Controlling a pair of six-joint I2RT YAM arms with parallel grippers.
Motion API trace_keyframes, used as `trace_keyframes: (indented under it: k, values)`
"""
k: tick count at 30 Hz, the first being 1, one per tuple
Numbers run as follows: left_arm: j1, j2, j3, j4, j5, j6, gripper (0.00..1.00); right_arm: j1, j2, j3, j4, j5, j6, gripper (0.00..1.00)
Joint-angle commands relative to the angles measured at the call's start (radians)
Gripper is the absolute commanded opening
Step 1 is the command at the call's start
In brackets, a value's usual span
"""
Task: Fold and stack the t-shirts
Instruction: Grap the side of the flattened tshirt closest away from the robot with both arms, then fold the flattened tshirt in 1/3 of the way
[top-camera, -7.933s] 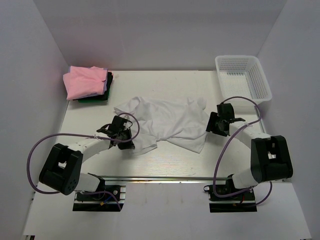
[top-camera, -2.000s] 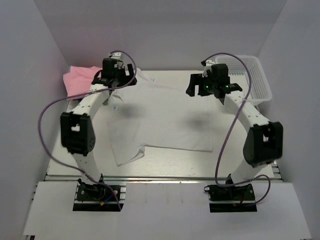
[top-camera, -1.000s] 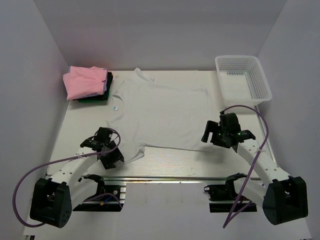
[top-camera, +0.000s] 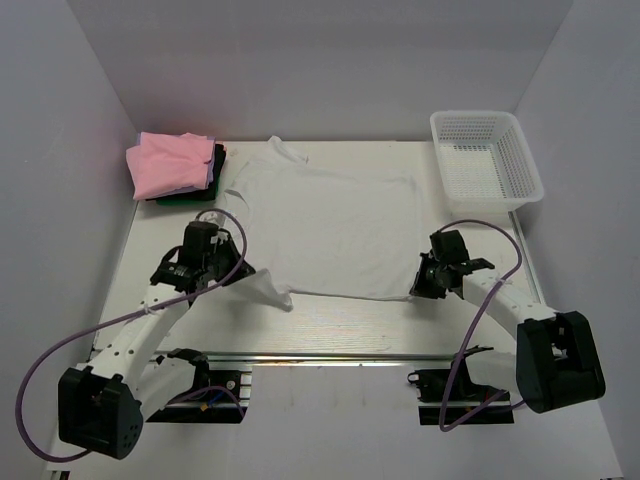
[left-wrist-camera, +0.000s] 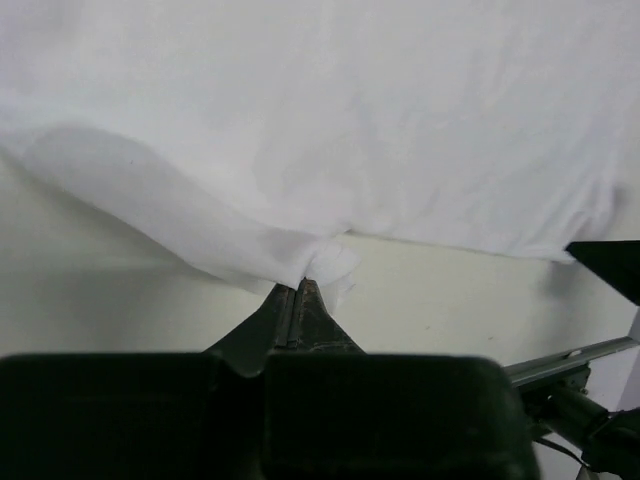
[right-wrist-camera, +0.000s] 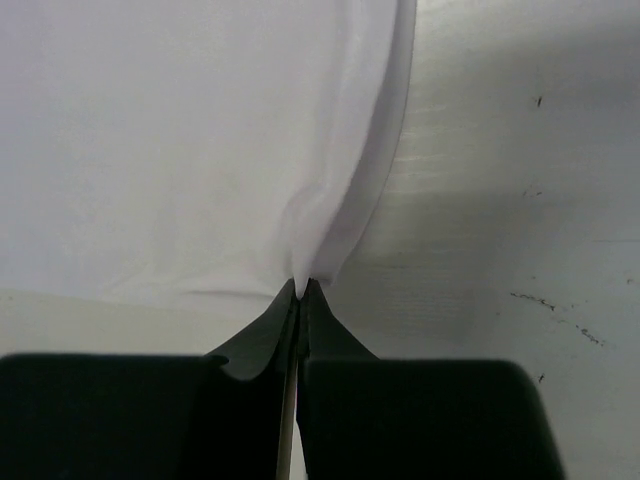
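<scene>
Across the middle of the table (top-camera: 340, 325) lies the white t-shirt (top-camera: 330, 230), flat, its long axis left to right, neck end leftward; left gripper (left-wrist-camera: 298, 287) pinches a fold at its near left edge; right gripper (right-wrist-camera: 300, 287) is clamped on its near right hem corner; pink t-shirt (top-camera: 168, 163) tops the dark folded ones (top-camera: 215, 168) at far left.

Table (top-camera: 340, 322) carries a white t-shirt (top-camera: 330, 225), folded shirts (top-camera: 168, 165) and basket (top-camera: 522, 165).
</scene>
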Motion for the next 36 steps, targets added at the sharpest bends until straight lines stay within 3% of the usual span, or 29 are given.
trace_keyframes:
  k: [1,7,12,15,33,35,36]
  values:
    - [0.007,0.028,0.095,0.133,0.039,0.056,0.0,0.0,0.005,0.072,-0.005,-0.008,-0.022,0.0]
    - [0.018,0.224,0.209,0.242,0.01,0.067,0.0,-0.003,0.101,0.195,-0.08,0.009,-0.049,0.0]
    - [0.018,0.364,0.355,0.305,-0.114,0.114,0.0,-0.011,0.202,0.337,-0.114,0.023,-0.065,0.0]
    - [0.018,0.438,0.428,0.351,-0.159,0.148,0.0,-0.02,0.261,0.408,-0.139,0.107,-0.094,0.0]
    - [0.067,0.918,0.787,0.461,-0.202,0.294,0.0,-0.1,0.637,0.842,-0.166,0.161,-0.123,0.0]
    - [0.076,0.968,0.818,0.474,-0.191,0.306,0.05,-0.106,0.678,0.891,-0.133,0.157,-0.127,0.29]
    - [0.076,0.994,0.873,0.457,-0.191,0.306,0.24,-0.106,0.684,0.902,-0.123,0.12,-0.156,0.46]
